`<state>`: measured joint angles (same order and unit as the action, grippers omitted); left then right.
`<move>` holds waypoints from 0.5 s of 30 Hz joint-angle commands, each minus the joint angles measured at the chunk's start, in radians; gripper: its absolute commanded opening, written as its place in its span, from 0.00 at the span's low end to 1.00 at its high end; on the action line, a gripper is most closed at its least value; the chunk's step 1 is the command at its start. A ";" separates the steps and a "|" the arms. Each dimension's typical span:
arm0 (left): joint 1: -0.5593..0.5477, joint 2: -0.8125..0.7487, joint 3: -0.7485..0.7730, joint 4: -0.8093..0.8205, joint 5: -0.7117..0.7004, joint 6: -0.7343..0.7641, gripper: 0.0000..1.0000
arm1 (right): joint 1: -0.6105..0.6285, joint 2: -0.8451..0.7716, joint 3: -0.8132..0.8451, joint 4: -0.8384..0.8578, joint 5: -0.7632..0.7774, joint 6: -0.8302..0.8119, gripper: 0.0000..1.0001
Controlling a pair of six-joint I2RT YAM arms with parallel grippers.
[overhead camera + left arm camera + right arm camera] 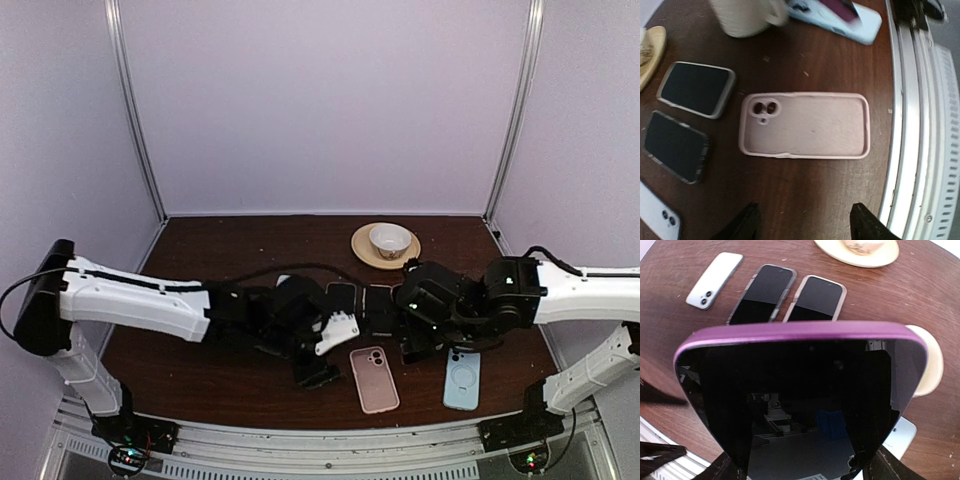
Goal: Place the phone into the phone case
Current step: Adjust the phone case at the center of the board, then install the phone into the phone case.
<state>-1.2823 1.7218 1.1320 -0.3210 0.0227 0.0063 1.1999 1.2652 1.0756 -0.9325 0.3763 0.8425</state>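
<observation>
Right gripper (802, 467) clamped on purple phone (800, 400), frame centre, left gripper (805, 220) jaws wide, empty, at lower edge, pink case (805, 125) mid-frame

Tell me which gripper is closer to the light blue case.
Right. The right gripper, holding the purple phone, hangs just left of the light blue case; the left gripper is farther left, beyond the pink case.

No text, logo or number is legible on the purple phone (790, 390), pink phone case (810, 127) or tabletop (805, 200).
</observation>
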 commanded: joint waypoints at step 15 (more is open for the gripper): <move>0.395 -0.456 -0.155 -0.052 -0.106 -0.303 0.98 | 0.282 0.236 -0.129 0.451 0.351 0.215 0.00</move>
<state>-0.8993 1.2991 0.9886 -0.3763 -0.0628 -0.2909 1.4372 1.4612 0.9733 -0.5934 0.5564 0.9516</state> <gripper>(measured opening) 0.975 0.743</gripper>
